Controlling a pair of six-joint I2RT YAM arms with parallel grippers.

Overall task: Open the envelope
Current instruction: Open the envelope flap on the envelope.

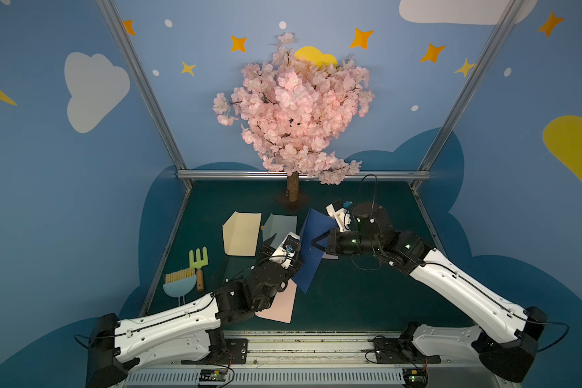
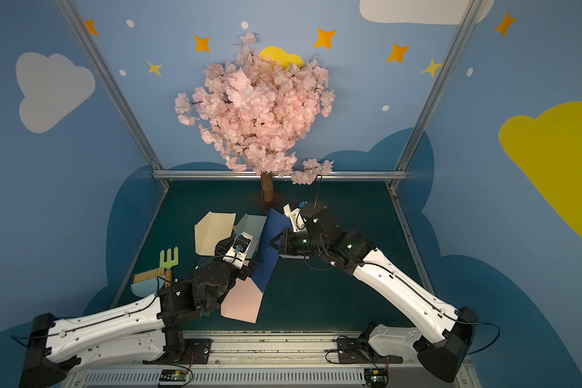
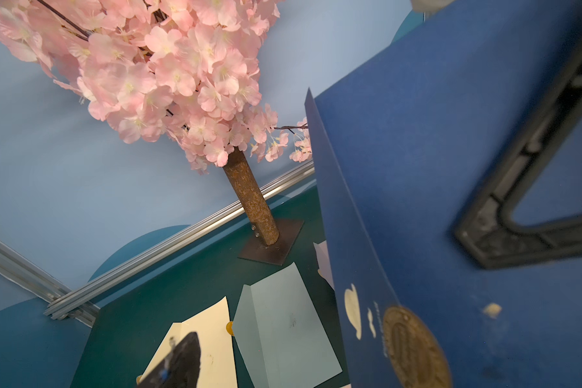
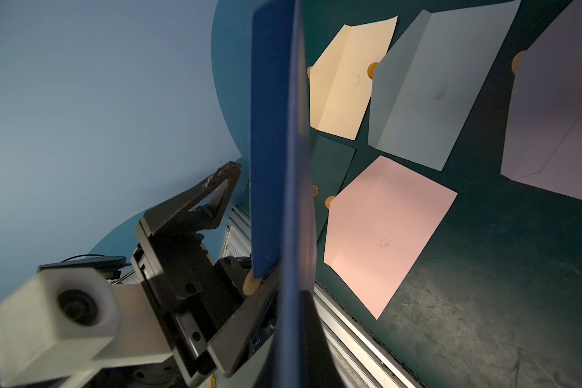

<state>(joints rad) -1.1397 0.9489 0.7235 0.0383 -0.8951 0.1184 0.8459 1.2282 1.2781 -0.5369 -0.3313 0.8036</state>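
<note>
The dark blue envelope (image 1: 311,255) (image 2: 267,255) hangs on edge above the green table in both top views. My right gripper (image 1: 314,242) (image 4: 296,352) is shut on one of its edges. Its flap (image 4: 271,134) stands slightly off the body, with a gold wax seal (image 3: 414,349) (image 4: 251,284) at its tip. My left gripper (image 1: 284,250) (image 3: 328,289) is open, and the flap's sealed tip lies between its fingers (image 4: 215,195) without being clamped. Much of that gripper is hidden under its own wrist camera in the top views.
On the table lie a cream envelope (image 1: 241,235), a pale grey-blue one (image 1: 279,225), a pink one (image 1: 279,305) and a lilac one (image 4: 558,117). A blossom tree (image 1: 293,191) stands at the back. A rake (image 1: 199,265) and brush (image 1: 178,284) lie left.
</note>
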